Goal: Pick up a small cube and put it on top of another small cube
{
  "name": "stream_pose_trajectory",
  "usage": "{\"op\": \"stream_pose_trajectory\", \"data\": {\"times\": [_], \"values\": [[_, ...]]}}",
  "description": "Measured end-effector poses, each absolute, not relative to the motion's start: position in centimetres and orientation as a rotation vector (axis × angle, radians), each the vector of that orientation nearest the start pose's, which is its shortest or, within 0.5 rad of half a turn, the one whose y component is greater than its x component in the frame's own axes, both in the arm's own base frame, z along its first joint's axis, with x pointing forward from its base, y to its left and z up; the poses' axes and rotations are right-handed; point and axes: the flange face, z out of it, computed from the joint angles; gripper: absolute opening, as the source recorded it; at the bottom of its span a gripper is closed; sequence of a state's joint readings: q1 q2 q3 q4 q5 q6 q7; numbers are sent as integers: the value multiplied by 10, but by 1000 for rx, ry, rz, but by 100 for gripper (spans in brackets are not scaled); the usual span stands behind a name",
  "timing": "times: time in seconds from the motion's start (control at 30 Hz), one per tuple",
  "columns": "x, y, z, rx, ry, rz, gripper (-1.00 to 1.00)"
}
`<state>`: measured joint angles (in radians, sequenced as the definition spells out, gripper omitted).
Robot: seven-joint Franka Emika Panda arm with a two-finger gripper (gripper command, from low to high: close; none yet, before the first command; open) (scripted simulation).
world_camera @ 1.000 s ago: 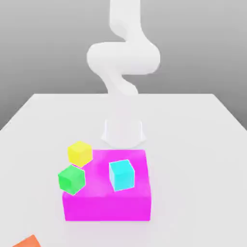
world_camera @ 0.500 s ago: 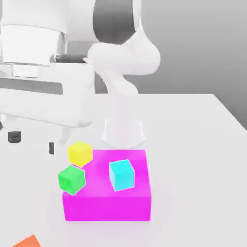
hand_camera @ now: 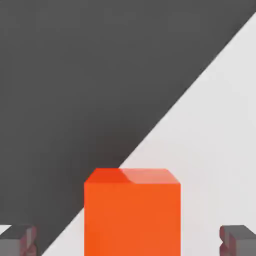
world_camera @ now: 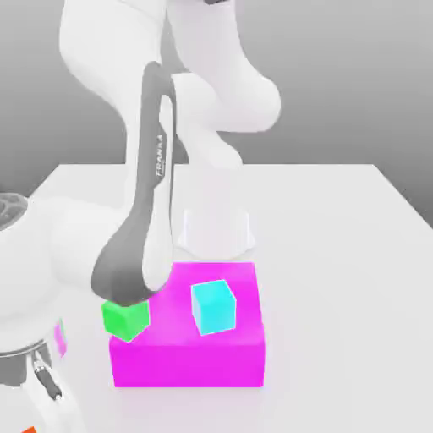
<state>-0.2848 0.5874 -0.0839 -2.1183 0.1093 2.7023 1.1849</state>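
Orange-red small cube [hand_camera: 132, 212] now sits between your gripper's [hand_camera: 128, 240] spread fingertips [hand_camera: 18, 239], untouched; the arm has swung down, so close next.

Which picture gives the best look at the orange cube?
The hand view: the orange cube sits large, between the open gripper's fingertips. In the exterior view, just a sliver of it peeks in at the bottom corner.
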Motion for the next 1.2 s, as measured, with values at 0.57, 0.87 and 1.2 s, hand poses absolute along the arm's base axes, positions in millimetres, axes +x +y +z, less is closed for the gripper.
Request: {"op": "stream_pose_trajectory", "data": {"times": [0.57, 0.87, 1.2], "values": [[508, -153, 245, -2350, 2080, 1, -100], [449, -65, 308, -2653, 1674, 3, -100], [372, -6, 323, -2873, 1260, 2, -100]]}}
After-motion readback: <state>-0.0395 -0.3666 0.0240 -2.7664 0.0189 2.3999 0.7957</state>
